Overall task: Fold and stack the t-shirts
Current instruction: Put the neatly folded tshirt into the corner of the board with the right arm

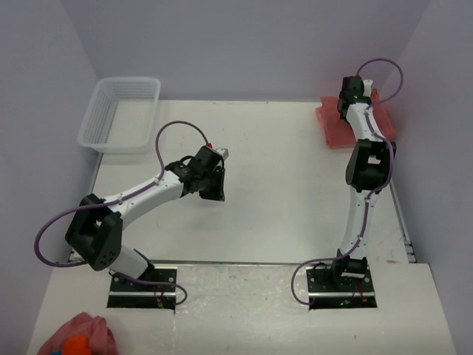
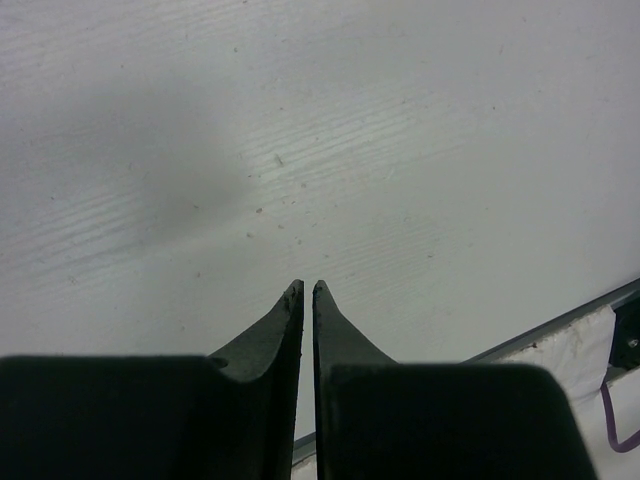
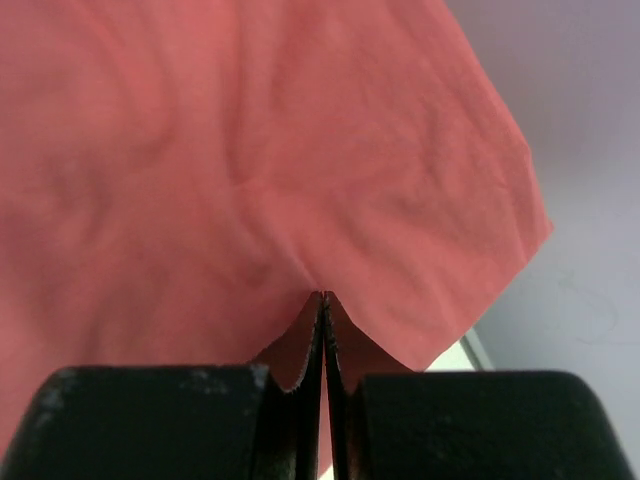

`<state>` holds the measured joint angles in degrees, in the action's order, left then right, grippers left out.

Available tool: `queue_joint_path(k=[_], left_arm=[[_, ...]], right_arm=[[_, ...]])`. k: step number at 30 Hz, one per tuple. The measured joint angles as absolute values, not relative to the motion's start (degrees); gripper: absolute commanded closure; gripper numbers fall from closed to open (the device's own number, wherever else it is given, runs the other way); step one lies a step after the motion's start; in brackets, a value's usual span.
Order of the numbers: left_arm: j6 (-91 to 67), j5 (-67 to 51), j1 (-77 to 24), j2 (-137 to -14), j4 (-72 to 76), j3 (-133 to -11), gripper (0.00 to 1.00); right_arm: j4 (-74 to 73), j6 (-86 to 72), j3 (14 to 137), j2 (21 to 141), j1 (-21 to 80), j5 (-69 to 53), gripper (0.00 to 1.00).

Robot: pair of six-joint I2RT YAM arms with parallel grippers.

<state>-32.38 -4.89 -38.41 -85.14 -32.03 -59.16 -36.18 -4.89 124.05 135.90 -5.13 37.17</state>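
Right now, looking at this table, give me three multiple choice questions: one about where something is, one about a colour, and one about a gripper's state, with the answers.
1. Where on the table does the white basket stand?
A. far left corner
B. far right corner
C. between the arm bases

2. What colour is the t-shirt at the tips of the right gripper?
A. blue
B. salmon pink
C. white

3. How is the left gripper?
A. clamped on a shirt
B. spread wide
C. all but shut, nothing held

Answers:
1 A, the top view shows it at the far left corner.
2 B, pink cloth fills the right wrist view.
3 C, its jaws leave only a thin slit above the bare table.
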Motion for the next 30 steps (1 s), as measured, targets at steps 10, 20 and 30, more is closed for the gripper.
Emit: queue_joint_path(k=[10, 20, 30], left_arm=[[-32.3, -5.8, -38.7, -89.3, -31.8, -59.2, 0.92], [-32.4, -6.7, -38.9, -89.7, -30.5, -58.7, 0.92], [-32.1, -0.3, -40.6, -83.6, -31.2, -57.9, 0.54]], right_arm=[[-34.8, -4.6, 124.1, 139.7, -8.4, 43.8, 1.00], [-33.8, -5.0, 124.0, 139.4, -8.2, 44.0, 1.00], [-38.4, -11.2, 119.0, 120.5, -5.2, 28.9, 0.54]])
